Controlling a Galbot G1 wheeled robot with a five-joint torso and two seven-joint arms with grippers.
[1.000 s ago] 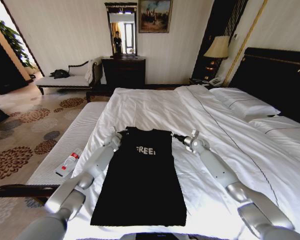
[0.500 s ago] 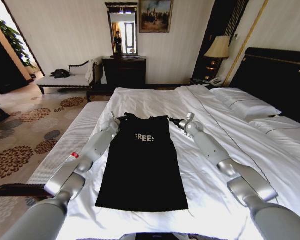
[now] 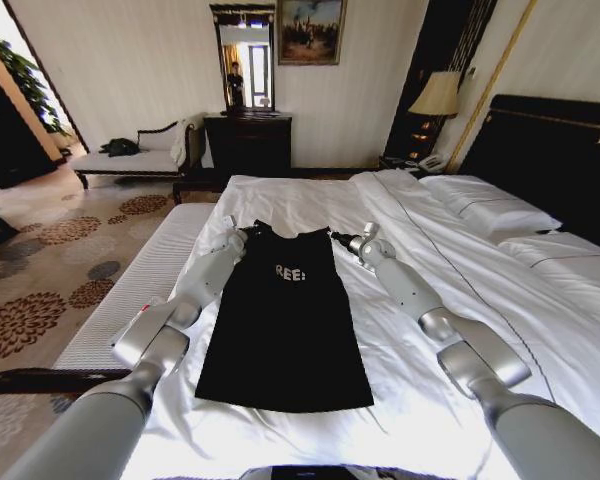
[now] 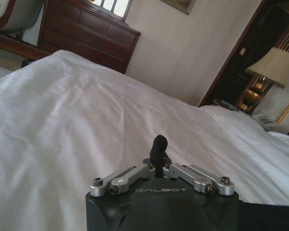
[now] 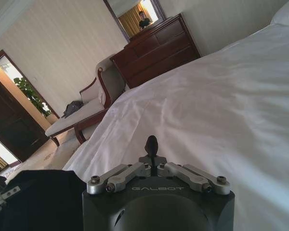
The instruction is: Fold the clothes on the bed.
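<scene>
Black cotton against white: the clothes (image 3: 285, 320) (a single T-shirt with white lettering across its chest) are held up off the bed (image 3: 450, 300) at the collar end by both grippers, lengthwise, the hem toward the foot edge nearest the robot and the collar end pointing toward the far edge by the dark dresser (image 3: 248, 143). The shirt sits closer to the bed's left edge than to the headboard (image 3: 555, 160) side, where the pillows (image 3: 485, 205) rest.

The left gripper (image 3: 242, 234) is at the shirt's far left corner, by the shoulder, its arm stretched out along the shirt's left side. In the left wrist view the left gripper's fingers (image 4: 159, 146) are pressed together into one dark tip, closed; cloth is pinched between them.

The right gripper (image 3: 337, 238) is at the far right corner of the shirt, mirroring the other, its arm reaching across the white duvet. In the right wrist view its fingers (image 5: 151, 143) are likewise shut into a single point above the sheet, with black fabric lying beside the gripper body (again, the cloth is gripped).

A narrow white bench (image 3: 130, 300) runs just beside the bed's left edge.
</scene>
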